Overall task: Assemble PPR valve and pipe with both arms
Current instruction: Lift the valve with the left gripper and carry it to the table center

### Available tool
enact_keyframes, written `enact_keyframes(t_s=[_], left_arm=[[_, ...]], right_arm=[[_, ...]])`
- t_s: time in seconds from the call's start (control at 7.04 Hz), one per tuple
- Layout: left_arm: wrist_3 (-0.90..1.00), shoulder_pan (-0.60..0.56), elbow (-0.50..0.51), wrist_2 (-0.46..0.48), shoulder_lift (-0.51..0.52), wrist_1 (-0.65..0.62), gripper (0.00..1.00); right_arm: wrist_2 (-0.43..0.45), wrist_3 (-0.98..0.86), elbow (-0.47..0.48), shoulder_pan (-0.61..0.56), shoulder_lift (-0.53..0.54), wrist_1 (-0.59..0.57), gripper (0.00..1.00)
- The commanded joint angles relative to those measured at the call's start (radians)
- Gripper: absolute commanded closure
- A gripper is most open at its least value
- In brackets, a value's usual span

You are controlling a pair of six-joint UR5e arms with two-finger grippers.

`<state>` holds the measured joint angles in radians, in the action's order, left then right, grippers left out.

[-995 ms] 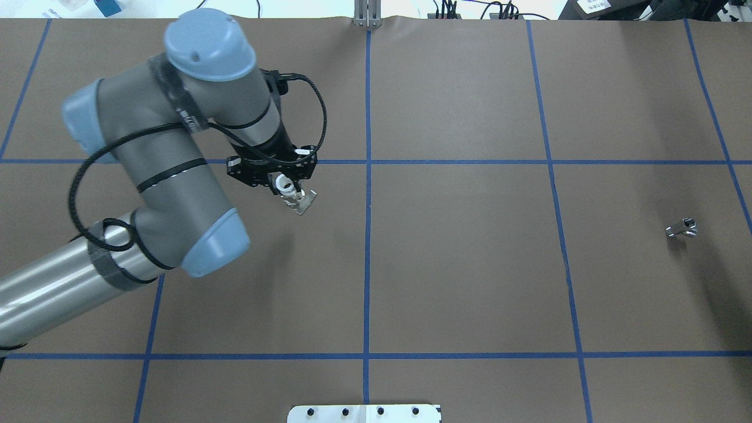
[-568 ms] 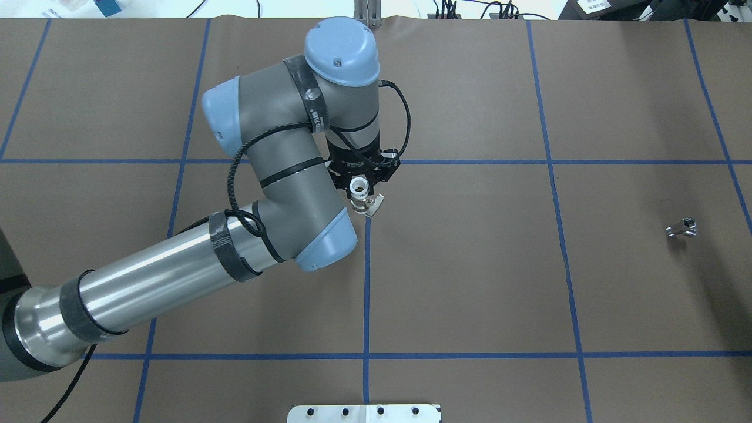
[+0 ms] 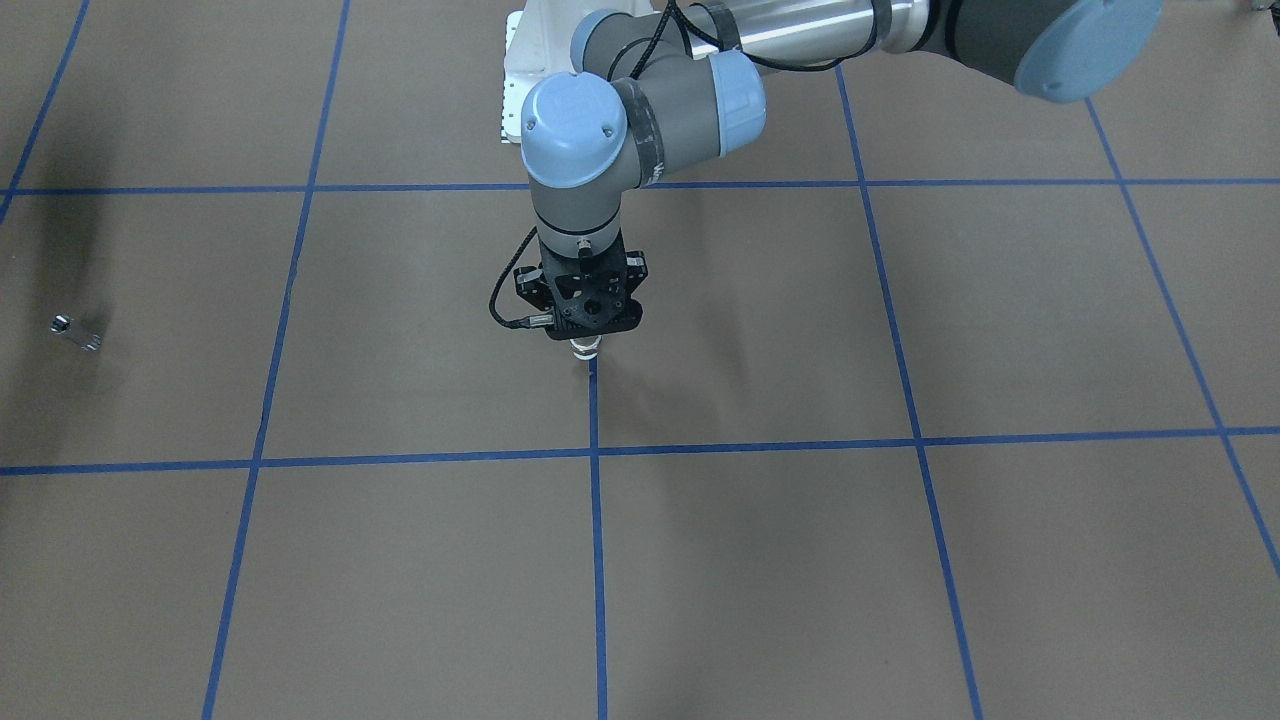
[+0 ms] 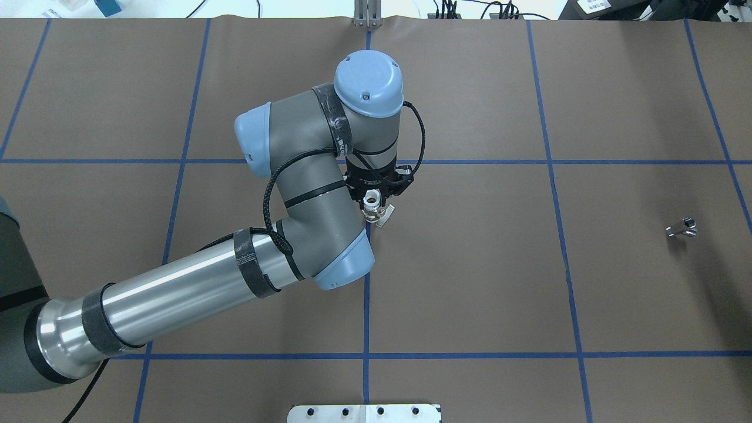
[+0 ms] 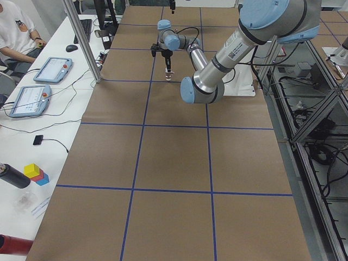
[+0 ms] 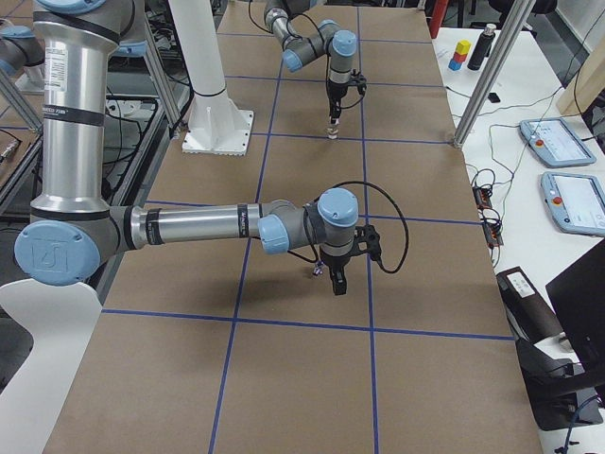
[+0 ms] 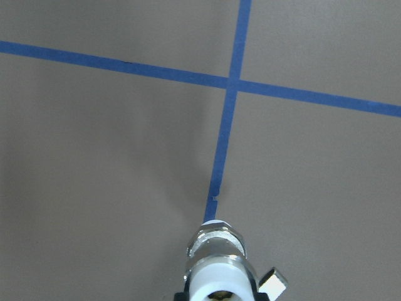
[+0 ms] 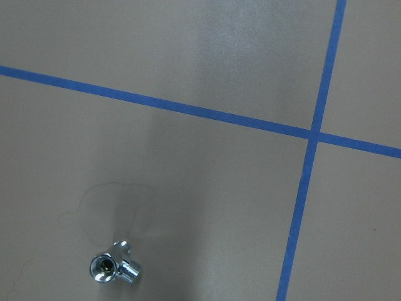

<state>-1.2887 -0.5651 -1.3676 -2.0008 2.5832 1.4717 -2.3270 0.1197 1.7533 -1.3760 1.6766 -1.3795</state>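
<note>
I'm looking at a brown surface (image 4: 470, 282) divided into a grid by blue tape lines (image 4: 366, 294). On the white side bench (image 5: 16, 141) lie a far tablet (image 5: 53, 69), a nearer tablet (image 5: 28, 101), a small black device (image 5: 38, 140) and clustered yellow, red and blue blocks (image 5: 35, 173). An operator in a white shirt (image 5: 13, 30) sits at the bench's far end.

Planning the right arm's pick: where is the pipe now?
The pipe lies on the table at the overhead view's far right, well apart from the PPR valve held by the left claw.
</note>
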Motion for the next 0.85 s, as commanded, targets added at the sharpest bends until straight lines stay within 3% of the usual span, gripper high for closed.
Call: enact_keyframes(t_s=[0.0, 0.71], left_arm=[[0.003, 0.002, 0.001, 0.010, -0.005, 0.002, 1.00], [0.005, 0.011, 0.004, 0.010, -0.008, 0.002, 1.00]], right_arm=[[0.000, 0.000, 0.000, 0.000, 0.000, 0.000, 0.00], [0.002, 0.000, 0.000, 0.000, 0.000, 0.000, 0.00]])
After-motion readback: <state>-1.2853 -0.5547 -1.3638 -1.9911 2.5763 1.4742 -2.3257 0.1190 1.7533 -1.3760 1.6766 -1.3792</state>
